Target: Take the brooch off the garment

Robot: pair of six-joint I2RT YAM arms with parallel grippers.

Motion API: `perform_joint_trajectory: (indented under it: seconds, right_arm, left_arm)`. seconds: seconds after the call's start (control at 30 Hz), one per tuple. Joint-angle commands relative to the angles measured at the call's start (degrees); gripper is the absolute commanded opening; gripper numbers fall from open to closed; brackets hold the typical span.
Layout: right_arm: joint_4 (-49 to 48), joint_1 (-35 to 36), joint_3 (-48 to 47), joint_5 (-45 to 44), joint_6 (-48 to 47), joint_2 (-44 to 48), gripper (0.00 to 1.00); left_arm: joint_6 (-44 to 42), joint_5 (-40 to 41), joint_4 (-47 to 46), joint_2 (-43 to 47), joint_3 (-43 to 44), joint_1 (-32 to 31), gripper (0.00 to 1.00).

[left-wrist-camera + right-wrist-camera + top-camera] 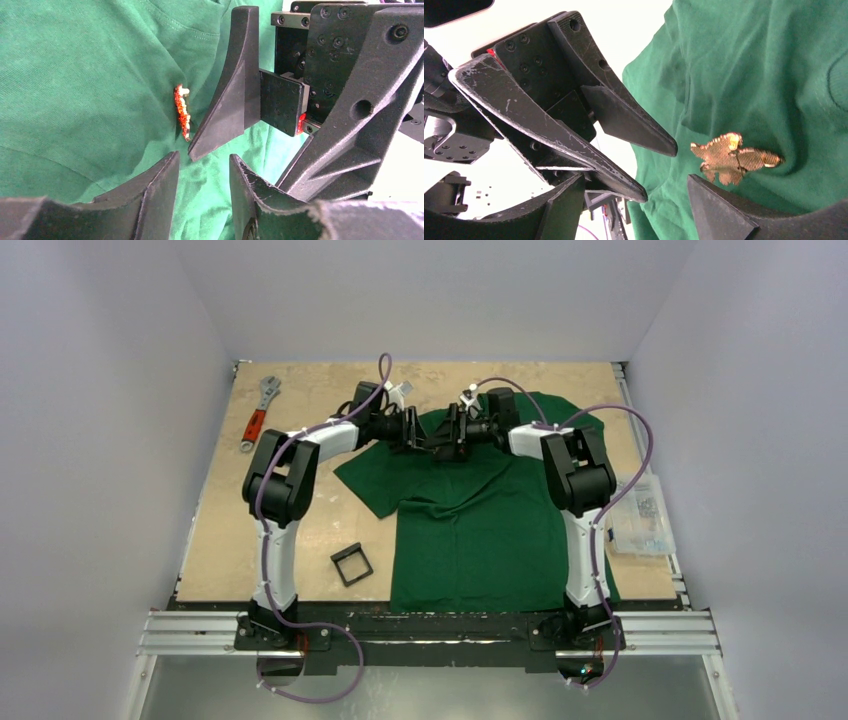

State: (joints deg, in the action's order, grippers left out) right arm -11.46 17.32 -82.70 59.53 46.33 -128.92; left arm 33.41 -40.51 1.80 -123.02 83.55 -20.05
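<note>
Overhead view: garment [470,540] lies spread on the table [300,530], collar end at 12 o'clock, where left gripper [422,438] and right gripper [450,438] face each other; brooch not discernible here. Left wrist view: brooch [182,111] sits pinned in the cloth, edge-on, at 11 o'clock of the left gripper's spread fingers [150,195], nothing between them. A right gripper finger [230,100] has its tip just beside the brooch, at its 4 o'clock; contact cannot be confirmed. Right wrist view: right gripper spread wide, holding nothing, brooch at its 2 o'clock near one fingertip. Assessment: brooch judged light, thin, rigid and jagged, liable to slip; cloth is soft and will lift with it. Recommend pinching the ornament across its flat faces, the cloth held down close beside
</note>
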Motion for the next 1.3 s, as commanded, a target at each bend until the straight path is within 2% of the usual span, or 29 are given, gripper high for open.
perform_joint_trajectory:
  seconds: [0.0, 0.27, 0.37, 0.5, 0.6, 0.67, 0.83, 1.27]
  right_arm:
    - [-0.2, -0.7, 3.3, 3.6, 0.3, 5.0, 0.79]
    - [-1.9, -3.0, 4.2, 4.2, 1.2, 8.3, 0.82]
    - [1.2, -3.9, 1.7, 3.9, -2.0, 9.5, 0.82]
    - [10.8, -5.4, -0.4, 0.3, -11.9, 11.3, 0.82]
    - [20.2, -6.2, -2.1, -3.5, -20.8, 12.1, 0.81]
    - [23.1, -6.6, -2.4, -5.1, -24.2, 12.6, 0.81]
    - [23.6, -7.1, -1.3, -6.2, -25.6, 13.2, 0.80]
    - [25.7, -7.3, -2.1, -8.3, -27.9, 13.9, 0.80]
  left_arm:
    - [0.1, -0.9, -4.7, 2.3, 0.1, 1.0, 0.43]
    - [-8.9, -9.1, -2.5, 11.7, -4.7, 1.6, 0.46]
    - [-11.6, -6.3, 1.9, 11.8, -3.3, 1.7, 0.46]
    - [-14.1, 5.2, 11.6, 7.2, 5.6, 1.3, 0.40]
    - [-15.7, 9.0, 18.7, 3.0, 12.9, 0.7, 0.36]
    - [-17.3, 10.3, 19.5, 2.1, 14.6, -0.3, 0.36]
    - [-19.4, 12.3, 21.8, -0.7, 18.6, -2.5, 0.36]
    - [-16.0, 11.8, 25.1, -9.0, 26.3, -4.2, 0.35]
